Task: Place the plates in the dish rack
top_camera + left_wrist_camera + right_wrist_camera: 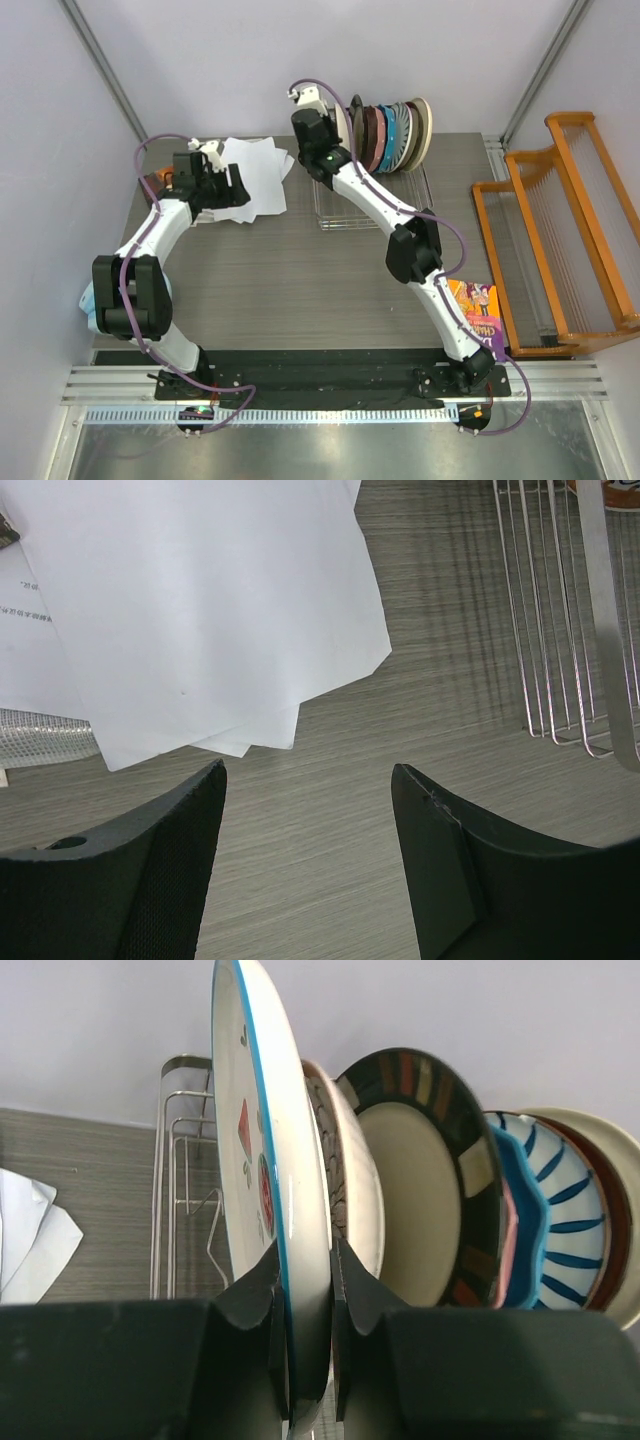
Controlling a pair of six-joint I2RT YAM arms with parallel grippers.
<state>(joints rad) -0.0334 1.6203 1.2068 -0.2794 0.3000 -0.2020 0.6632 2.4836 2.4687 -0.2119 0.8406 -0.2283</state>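
My right gripper (305, 1260) is shut on the rim of a white plate (270, 1160) with a blue edge and red fruit marks, and holds it upright. This plate stands at the left end of a row of upright plates (395, 135) in the silver wire dish rack (345, 210). Beside it are a brown-white patterned plate (350, 1180), a dark-rimmed beige one (420, 1200) and a blue scalloped one (520, 1220). My fingers hide the held plate's lower edge. My left gripper (308, 775) hangs open over bare table, with nothing between its fingers, next to white sheets of paper (200, 610).
An orange wooden slatted rack (560, 230) stands along the right side. A colourful booklet (480, 310) lies by the right arm's base. The paper sheets (255, 170) spread at the back left, left of the wire rack (560, 630).
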